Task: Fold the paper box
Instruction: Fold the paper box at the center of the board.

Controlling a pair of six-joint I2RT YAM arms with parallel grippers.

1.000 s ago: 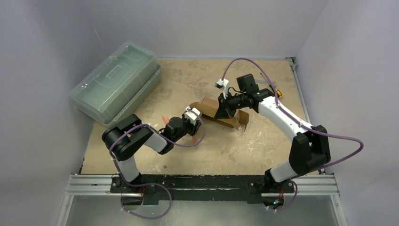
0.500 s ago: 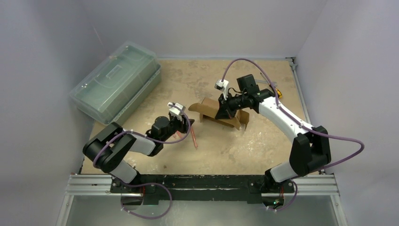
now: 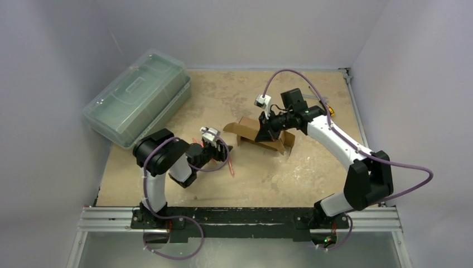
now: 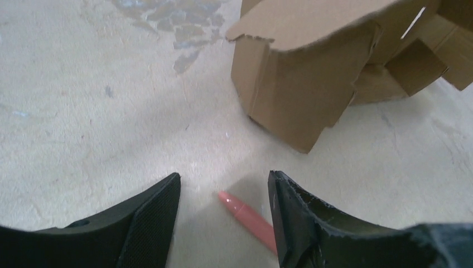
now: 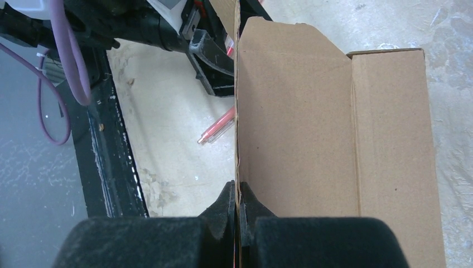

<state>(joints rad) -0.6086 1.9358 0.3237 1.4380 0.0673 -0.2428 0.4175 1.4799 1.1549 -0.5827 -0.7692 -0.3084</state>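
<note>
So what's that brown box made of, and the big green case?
The paper box looks like plain brown cardboard, matte, with fuzzy cut edges and sharp creases. The green case seems to be smooth plastic: its lid is half see-through with moulded ridges.

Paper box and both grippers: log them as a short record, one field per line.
paper box: brown cardboard, partly folded, flaps loose, on the table
right gripper: shut on a panel edge of the paper box
left gripper: open, empty, short of the paper box
pink pen: on the table beneath the left gripper
green case: far left, apart from the paper box
</note>
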